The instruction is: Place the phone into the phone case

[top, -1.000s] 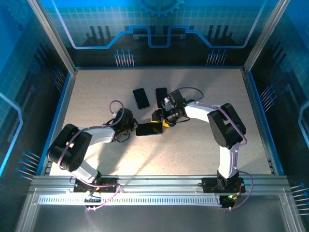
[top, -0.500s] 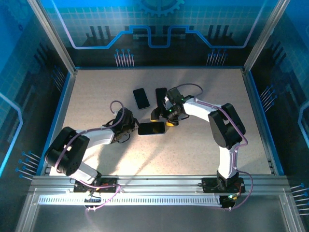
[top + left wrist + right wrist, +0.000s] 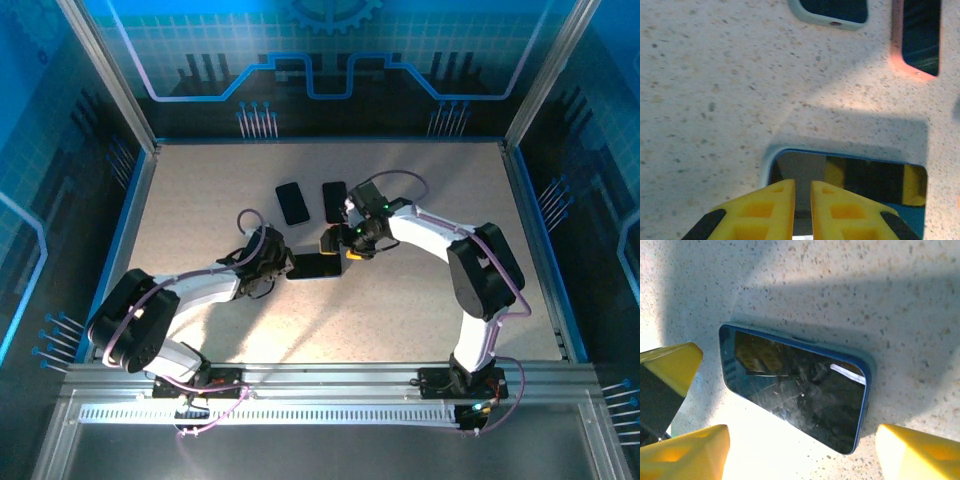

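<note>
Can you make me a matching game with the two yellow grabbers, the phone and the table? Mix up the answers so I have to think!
Things:
1. left gripper
2. right gripper
3. phone
4. table

What they look like:
A. pale and speckled
B. fingers wide apart
C. blue rim, lying flat
D. fingers almost touching

Right pairs: 1-D, 2-B, 3-C, 4-A.
</note>
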You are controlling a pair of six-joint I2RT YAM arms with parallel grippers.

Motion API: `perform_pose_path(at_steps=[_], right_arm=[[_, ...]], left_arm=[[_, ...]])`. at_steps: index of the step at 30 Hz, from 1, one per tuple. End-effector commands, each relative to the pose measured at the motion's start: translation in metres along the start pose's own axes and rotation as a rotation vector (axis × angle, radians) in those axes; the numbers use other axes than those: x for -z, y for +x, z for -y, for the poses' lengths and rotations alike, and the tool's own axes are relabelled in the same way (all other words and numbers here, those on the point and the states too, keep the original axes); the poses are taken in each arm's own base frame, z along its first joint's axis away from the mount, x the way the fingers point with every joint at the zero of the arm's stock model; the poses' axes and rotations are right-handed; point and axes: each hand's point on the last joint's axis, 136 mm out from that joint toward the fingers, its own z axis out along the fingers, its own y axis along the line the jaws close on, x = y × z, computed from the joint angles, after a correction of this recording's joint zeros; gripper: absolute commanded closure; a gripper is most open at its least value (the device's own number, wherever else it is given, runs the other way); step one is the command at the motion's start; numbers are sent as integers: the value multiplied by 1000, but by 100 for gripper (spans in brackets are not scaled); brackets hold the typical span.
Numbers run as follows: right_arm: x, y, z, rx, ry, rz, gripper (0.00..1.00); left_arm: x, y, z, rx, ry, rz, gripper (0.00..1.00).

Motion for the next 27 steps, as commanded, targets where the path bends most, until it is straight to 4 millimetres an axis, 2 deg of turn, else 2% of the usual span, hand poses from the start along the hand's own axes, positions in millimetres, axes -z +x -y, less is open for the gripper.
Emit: perform_pose_path(at_steps=[1,6,14,27], right_arm=[[-3,17,1,14,-20,-23,31],[-11,25,11,-2,-35,-20,42],[-23,30,23,-34,-61,-28,71],[-28,36,36,-55,-46,-57,76]], left_arm=[[-3,0,9,-49,-13,3,83],[-12,3,11,-54,-17,-8,83],[-22,8,3,-61,-64,-27,84],[-24,17,-15,-72,-126,-51,84]])
